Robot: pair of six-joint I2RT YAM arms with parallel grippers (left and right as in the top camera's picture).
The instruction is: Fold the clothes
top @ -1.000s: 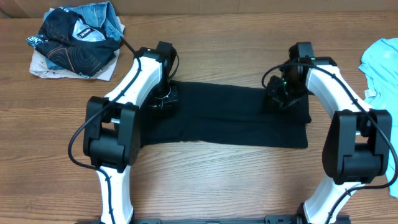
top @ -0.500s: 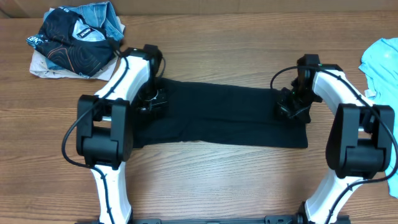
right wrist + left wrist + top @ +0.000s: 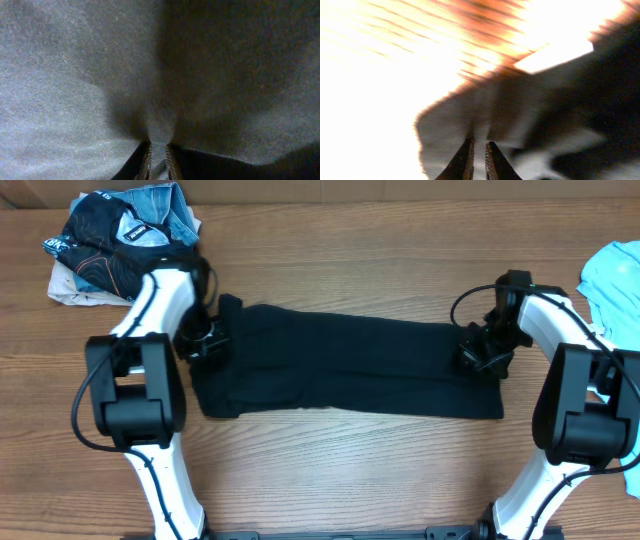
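A big, soft black shirt [image 3: 340,370] lies on the brown wooden table [image 3: 330,470]. It is folded into one long flat strip and sits in the middle, running from left to right. Its left end looks a bit bumpy and pulled up.

The left arm [image 3: 150,310] is white with black joints. It goes up from the near edge of the table, bends, and points down at the left end of the black shirt. The left gripper [image 3: 205,340] sits on that end. In the left wrist view, which is blurry and very bright, the two dark fingers [image 3: 462,162] are almost together. They press on the cloth, with no fold pinched between them.

The right arm [image 3: 560,330] makes the same bent shape on the other side. The right gripper [image 3: 484,352] is down on the right end of the black shirt, near its far corner. In the right wrist view, the two fingers [image 3: 145,164] are close together too. The cloth bunches into the thin gap between them, but they are not squeezing it yet.

A light blue T-shirt [image 3: 615,280] lies at the right edge of the table, apart from the black shirt. A messy pile of dark and blue clothes [image 3: 120,245] sits in the far left corner, just behind the left arm.
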